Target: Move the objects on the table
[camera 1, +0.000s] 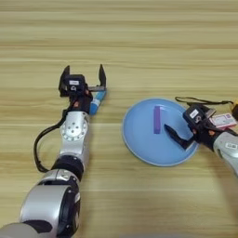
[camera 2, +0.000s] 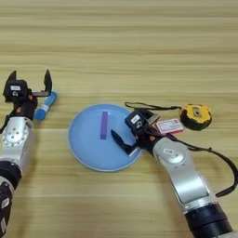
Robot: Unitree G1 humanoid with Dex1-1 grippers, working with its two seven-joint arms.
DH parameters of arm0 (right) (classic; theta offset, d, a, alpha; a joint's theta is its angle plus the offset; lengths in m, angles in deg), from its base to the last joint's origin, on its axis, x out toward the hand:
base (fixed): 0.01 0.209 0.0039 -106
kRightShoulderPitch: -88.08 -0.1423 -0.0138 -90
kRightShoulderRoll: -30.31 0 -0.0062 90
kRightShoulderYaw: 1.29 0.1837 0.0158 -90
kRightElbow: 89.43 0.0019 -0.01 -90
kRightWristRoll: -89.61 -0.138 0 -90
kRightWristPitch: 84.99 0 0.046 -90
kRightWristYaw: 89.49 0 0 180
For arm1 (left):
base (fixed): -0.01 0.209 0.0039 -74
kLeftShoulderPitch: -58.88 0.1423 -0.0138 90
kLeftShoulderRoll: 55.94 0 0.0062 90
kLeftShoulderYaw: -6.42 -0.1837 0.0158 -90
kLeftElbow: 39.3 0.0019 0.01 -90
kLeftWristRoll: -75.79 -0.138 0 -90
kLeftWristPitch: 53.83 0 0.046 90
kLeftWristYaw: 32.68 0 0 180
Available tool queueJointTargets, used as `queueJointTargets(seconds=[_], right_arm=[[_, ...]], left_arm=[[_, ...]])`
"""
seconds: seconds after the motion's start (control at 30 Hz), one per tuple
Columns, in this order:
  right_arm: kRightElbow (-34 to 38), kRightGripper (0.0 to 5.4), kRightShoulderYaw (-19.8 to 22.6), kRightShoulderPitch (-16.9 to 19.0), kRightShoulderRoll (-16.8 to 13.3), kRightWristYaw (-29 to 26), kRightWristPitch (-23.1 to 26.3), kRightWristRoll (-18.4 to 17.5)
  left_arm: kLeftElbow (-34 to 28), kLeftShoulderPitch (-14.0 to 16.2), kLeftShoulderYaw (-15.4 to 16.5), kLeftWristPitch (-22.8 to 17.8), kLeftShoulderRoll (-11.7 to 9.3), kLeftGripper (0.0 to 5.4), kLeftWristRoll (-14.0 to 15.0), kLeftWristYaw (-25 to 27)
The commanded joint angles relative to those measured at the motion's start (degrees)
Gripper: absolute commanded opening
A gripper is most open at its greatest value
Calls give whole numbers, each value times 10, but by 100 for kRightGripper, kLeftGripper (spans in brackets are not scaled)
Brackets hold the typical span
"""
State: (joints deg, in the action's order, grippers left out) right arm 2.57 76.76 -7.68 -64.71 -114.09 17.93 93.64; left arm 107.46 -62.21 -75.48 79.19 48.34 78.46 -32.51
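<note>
A round light-blue plate [camera 1: 139, 139] lies on the table [camera 1: 121, 42] right of centre. A short purple stick [camera 1: 157, 119] rests inside it, pointing away from me. My right gripper [camera 2: 126, 129] sits open at the plate's right rim, one black finger reaching over the plate, a little right of the stick and apart from it. A small red-and-white card [camera 2: 169, 125] lies just right of that gripper. At the left, my left gripper [camera 1: 83, 74] is open, fingers spread and pointing away. The blue-and-white tube [camera 1: 96, 102] lies slanted just behind its right finger.
A yellow tape measure [camera 2: 196, 116] sits right of the card. A thin black cord [camera 2: 148, 107] runs from it along the plate's far right side. A black cable [camera 1: 39, 148] loops beside my left forearm.
</note>
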Motion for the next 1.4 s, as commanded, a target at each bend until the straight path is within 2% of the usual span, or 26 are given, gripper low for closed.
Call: queueJointTargets(seconds=[0.03, 0.37, 0.47, 0.53, 0.63, 0.73, 0.83, 0.93, 1.0, 1.03, 1.1, 1.17, 1.27, 1.4], right_arm=[[-3, 537, -1, -6, 1, -5, -3, 3], [34, 537, 34, -3, 19, 6, -12, -32], [44, 537, 66, -7, 37, 23, -25, -56], [30, 537, 98, -16, 53, 52, -51, -67], [-26, 537, 146, -46, 81, 97, -121, -86], [-87, 537, 172, -74, 94, 118, -172, -97], [-126, 537, 189, -93, 99, 134, -198, -99], [-154, 537, 202, -108, 98, 150, -212, -98], [-165, 537, 205, -115, 97, 153, -217, -98], [-169, 537, 205, -117, 97, 154, -219, -99], [-174, 537, 206, -120, 98, 157, -220, -99], [-176, 537, 207, -122, 98, 160, -221, -99], [-178, 537, 206, -125, 101, 165, -222, -97], [-187, 537, 204, -129, 103, 172, -227, -94]], left_arm=[[-5, -1, -1, 1, -1, 540, -3, -2], [-2, -2, 2, 1, -6, 540, 0, 4], [-1, -2, 3, 0, -8, 540, 2, 8], [-1, -2, 3, -1, -10, 540, 3, 15], [0, -1, -4, 5, -16, 540, -10, 17], [-12, 4, -11, 5, -15, 540, -11, 27], [-53, 20, -27, -8, -7, 540, -11, 43], [-151, 60, -62, -52, 10, 540, -11, 68], [-234, 93, -89, -101, 20, 540, -5, 87], [-292, 117, -108, -145, 28, 540, 18, 108], [-405, 163, -146, -231, 34, 540, 39, 134], [-481, 195, -174, -301, 32, 540, 44, 147], [-538, 229, -211, -382, 25, 540, 36, 162], [-559, 246, -248, -434, 17, 540, 17, 177]])
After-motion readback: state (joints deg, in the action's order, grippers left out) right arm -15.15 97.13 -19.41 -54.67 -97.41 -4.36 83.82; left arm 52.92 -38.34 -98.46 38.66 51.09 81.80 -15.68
